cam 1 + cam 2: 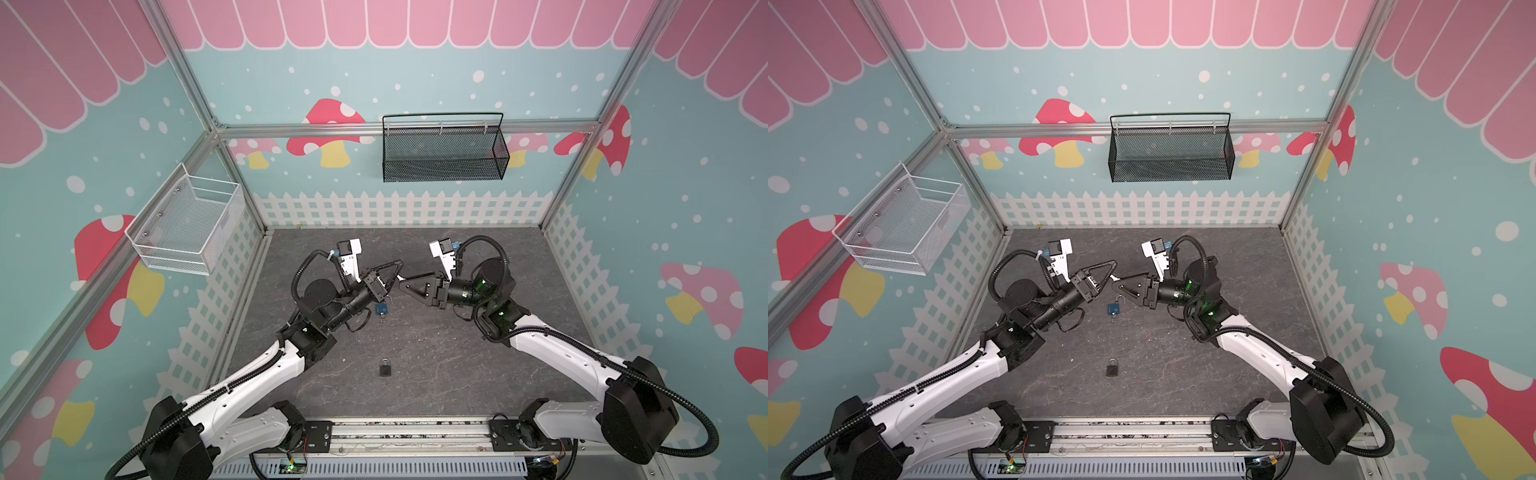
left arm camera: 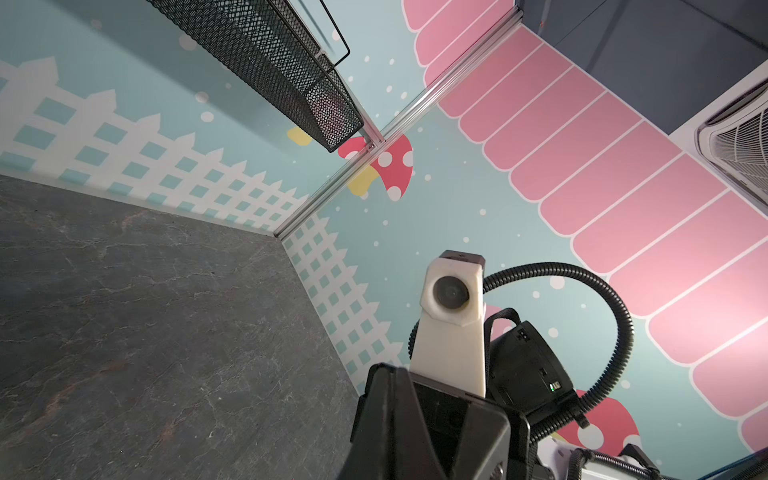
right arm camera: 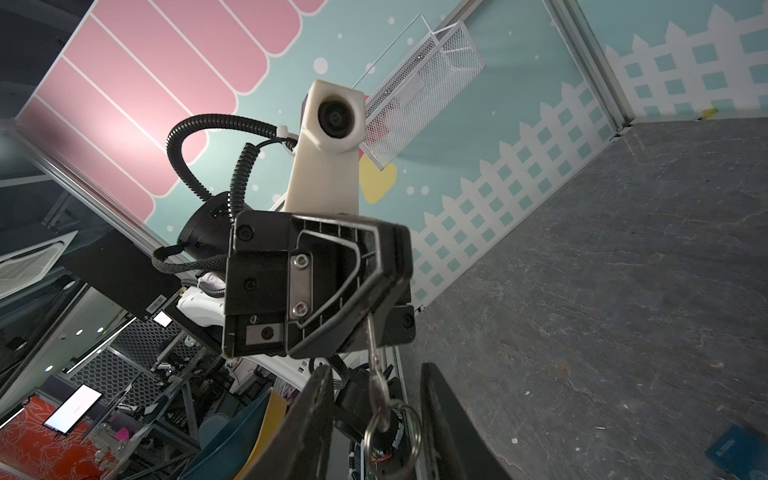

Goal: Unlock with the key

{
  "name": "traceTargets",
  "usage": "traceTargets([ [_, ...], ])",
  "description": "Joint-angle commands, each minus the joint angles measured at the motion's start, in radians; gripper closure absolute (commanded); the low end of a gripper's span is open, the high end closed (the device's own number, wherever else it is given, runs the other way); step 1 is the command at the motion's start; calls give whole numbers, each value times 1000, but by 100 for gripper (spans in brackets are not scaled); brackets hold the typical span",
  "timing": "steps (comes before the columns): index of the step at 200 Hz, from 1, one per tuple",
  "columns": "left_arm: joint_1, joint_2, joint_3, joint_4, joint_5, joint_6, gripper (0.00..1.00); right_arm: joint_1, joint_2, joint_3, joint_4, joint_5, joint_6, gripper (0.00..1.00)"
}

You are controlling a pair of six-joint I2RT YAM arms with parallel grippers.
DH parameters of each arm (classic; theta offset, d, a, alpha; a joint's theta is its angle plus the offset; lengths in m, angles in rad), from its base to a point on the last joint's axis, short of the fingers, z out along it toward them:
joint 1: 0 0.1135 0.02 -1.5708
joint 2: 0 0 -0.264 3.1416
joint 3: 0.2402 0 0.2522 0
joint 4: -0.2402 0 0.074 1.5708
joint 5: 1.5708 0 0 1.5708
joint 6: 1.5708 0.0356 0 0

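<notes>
top views / left pincer (image 1: 397,266): closed, raised over mid surface (image 1: 457,353), tip to tip with right pincer (image 1: 402,284)
top views / key (image 1: 400,276): pale sliver between the two tips, long axis running from one pincer to the other
top views / blue lock (image 1: 1113,308): flat on surface just beside the pincers, on the front side; shackle toward back wall
top views / black lock (image 1: 1112,368): flat, well apart toward front edge, shackle toward back wall
top views / writing: none readable
left wrist / left pincer (image 2: 388,399): blurred close-up; key not seen
right wrist / left pincer (image 3: 365,311): clamped on key (image 3: 372,349) at blade end; head and ring (image 3: 392,432) point toward right pincer
right wrist / right pincer (image 3: 374,370): jaws apart, key and ring between them; contact can't be told
right wrist / blue lock (image 3: 735,453): faint print on its face, unreadable
</notes>
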Motion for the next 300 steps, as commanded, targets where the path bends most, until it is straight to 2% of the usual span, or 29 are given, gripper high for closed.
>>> traceTargets([
  [1,-3,-2,3,8,-7,4,100,8,-4,27,14,-1,10,65],
  [98,-3,-20,-7,1,-14,10,100,8,-3,27,15,22,13,86],
  [145,-3,-26,-15,-4,-25,15,100,8,-9,21,13,28,14,100],
  [176,-1,-34,-5,-30,-35,20,100,8,-22,7,-15,45,4,100],
  [181,-1,-37,2,-48,-36,23,95,8,-25,3,-20,46,3,100],
  [197,9,-56,25,-130,-35,37,62,7,-48,-19,-58,56,-16,100],
  [210,16,-90,29,-219,-58,53,47,5,-77,-48,-128,78,-52,100],
  [224,16,-140,29,-362,-113,67,43,4,-117,-88,-221,121,-101,100],
  [240,15,-171,63,-602,-184,71,41,4,-165,-145,-297,166,-140,100],
  [262,4,-175,81,-853,-217,39,40,5,-235,-249,-356,240,-160,100],
  [277,-33,-168,75,-973,-250,14,39,6,-284,-319,-379,268,-167,100],
  [300,-133,-137,81,-1152,-363,-19,38,8,-315,-372,-467,281,-195,100],
])
